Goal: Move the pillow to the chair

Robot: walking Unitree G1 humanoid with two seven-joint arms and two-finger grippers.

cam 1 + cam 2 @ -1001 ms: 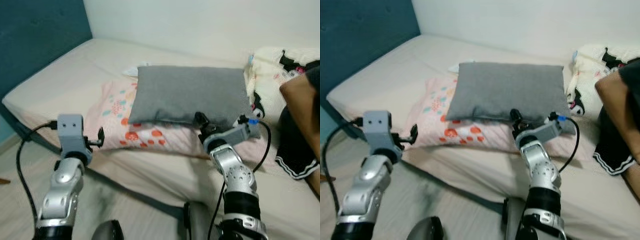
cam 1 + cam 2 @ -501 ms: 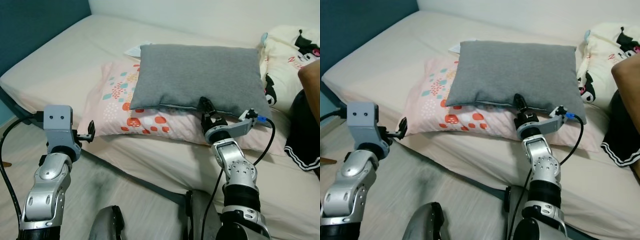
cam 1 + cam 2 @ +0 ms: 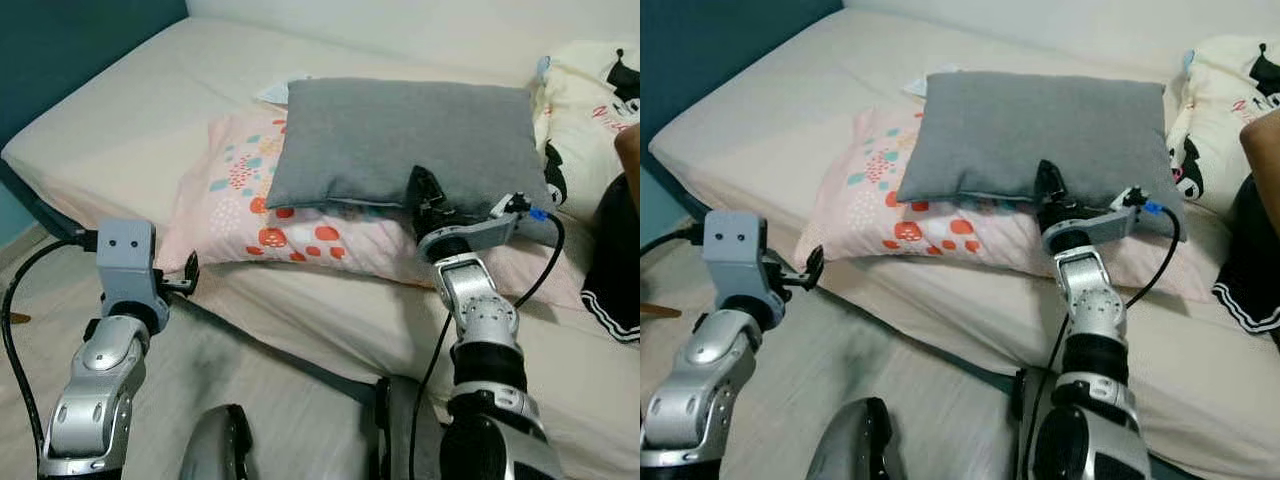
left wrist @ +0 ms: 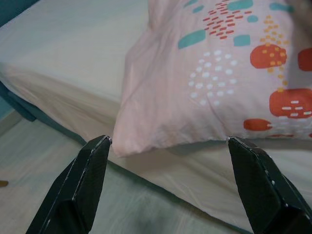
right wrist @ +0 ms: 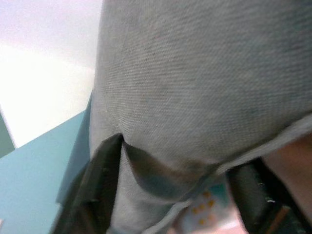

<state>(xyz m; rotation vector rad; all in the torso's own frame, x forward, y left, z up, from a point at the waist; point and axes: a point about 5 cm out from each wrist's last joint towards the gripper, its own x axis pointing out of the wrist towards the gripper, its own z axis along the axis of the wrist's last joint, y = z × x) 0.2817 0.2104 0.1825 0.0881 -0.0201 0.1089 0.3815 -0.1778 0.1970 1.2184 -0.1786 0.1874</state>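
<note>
2 pillows, grey pillow atop pink pillow; right claw at grey's edge.

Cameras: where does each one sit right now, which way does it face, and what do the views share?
Left eye view: on the head, looking down at the bed; both arms show, right hand at the grey pillow.
Right eye view: the head's other eye, same scene slightly shifted.
Left wrist view: along the open left hand, facing the pink patterned pillow corner.
Right wrist view: along the right hand's fingers, against the grey pillow's edge.
Shared: both pillows appear in the eye views too.
</note>
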